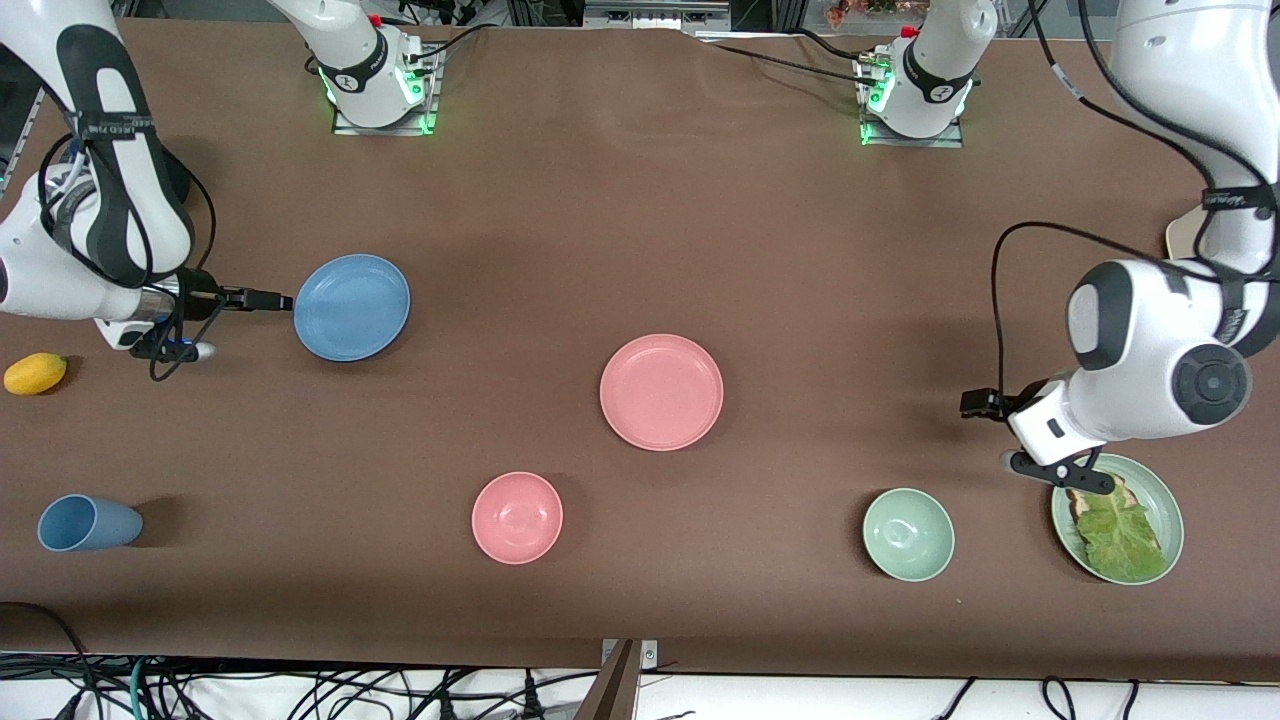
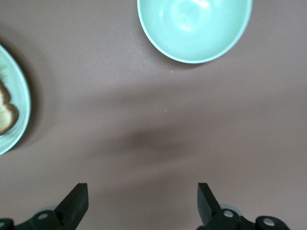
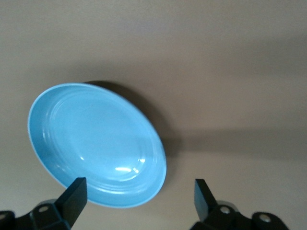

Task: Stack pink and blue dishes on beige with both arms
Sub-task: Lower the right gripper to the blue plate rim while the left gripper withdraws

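Observation:
The blue plate [image 1: 352, 307] lies toward the right arm's end of the table. My right gripper [image 1: 268, 299] is open beside its rim; in the right wrist view the blue plate [image 3: 96, 143] lies just past the open right gripper [image 3: 139, 197], with nothing between the fingers. The pink plate [image 1: 661, 391] lies mid-table, apart from both grippers. A sliver of the beige plate [image 1: 1181, 238] shows at the left arm's end, mostly hidden by that arm. My left gripper [image 1: 982, 403] hangs open over bare table, and the left wrist view shows the left gripper [image 2: 141, 203] empty.
A pink bowl [image 1: 517, 517], a pale green bowl [image 1: 908, 534] [image 2: 194, 28] and a pale green plate with lettuce [image 1: 1117, 518] [image 2: 17, 103] sit nearer the front camera. A blue cup [image 1: 88, 523] lies on its side, and a yellow fruit [image 1: 35, 373] sits at the right arm's end.

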Action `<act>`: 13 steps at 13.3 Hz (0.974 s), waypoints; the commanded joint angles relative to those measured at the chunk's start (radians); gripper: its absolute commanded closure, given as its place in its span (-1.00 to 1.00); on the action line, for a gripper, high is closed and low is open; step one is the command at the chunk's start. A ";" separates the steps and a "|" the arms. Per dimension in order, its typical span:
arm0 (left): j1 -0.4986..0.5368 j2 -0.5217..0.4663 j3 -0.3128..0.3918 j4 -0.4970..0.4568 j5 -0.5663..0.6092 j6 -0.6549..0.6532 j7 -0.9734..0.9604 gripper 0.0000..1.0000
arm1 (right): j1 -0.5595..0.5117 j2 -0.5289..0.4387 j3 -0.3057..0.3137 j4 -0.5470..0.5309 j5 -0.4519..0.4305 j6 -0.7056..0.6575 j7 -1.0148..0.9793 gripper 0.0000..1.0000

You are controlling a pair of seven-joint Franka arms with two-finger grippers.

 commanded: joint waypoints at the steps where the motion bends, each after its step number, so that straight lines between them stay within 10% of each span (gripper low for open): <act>1: -0.006 -0.028 0.022 0.097 -0.027 -0.151 -0.017 -1.00 | -0.030 0.057 0.004 -0.017 0.102 0.036 -0.122 -0.90; 6: 0.005 -0.143 0.020 0.171 -0.027 -0.352 -0.092 -1.00 | -0.032 0.100 0.004 -0.066 0.189 0.096 -0.229 -0.73; 13: 0.022 -0.294 0.036 0.154 -0.025 -0.461 -0.075 -1.00 | -0.027 0.103 0.005 -0.066 0.200 0.095 -0.259 0.95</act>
